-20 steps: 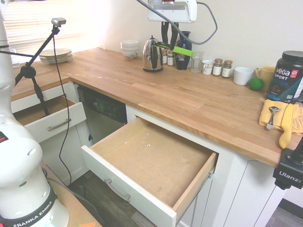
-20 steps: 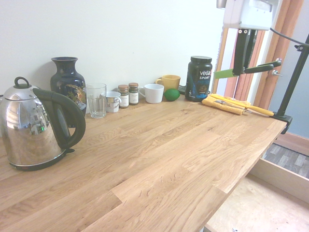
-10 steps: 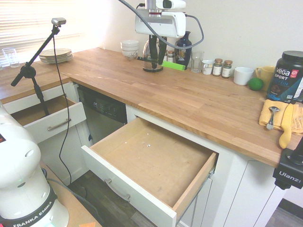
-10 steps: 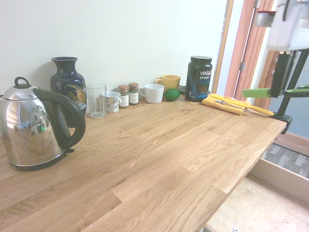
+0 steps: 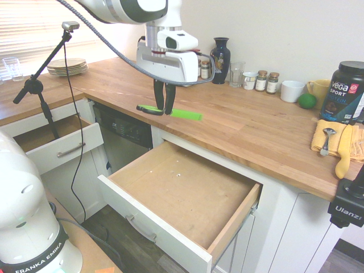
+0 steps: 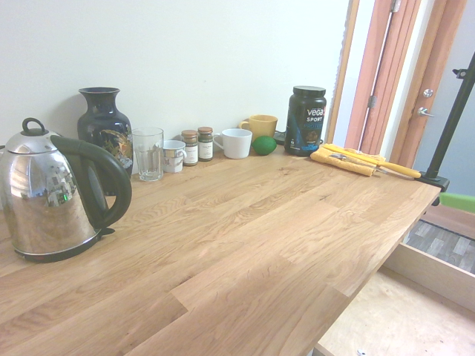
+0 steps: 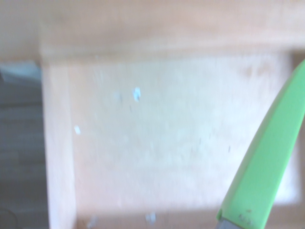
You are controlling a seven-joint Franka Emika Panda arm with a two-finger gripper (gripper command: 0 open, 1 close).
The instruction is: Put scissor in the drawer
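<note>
Carrying the scissor (image 5: 169,111) toward the drawer (image 5: 185,200)
Our pincer (image 5: 164,111), clenched on it, has swung down from the table's back toward the drawer.

The scissor (image 5: 170,111), green blade cover level, hung held above the table edge; the drawer (image 5: 187,190) stood pulled open, wooden bottom bare.

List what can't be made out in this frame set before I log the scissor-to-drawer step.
- Gripper: outside the second exterior view, where only a green sliver of the black-and-green-handled scissors shows at the edge.
- Wide white-fronted open drawer: its wooden bottom is blurred in the wrist view.
- Small spice jars: labels too small to read.
</note>
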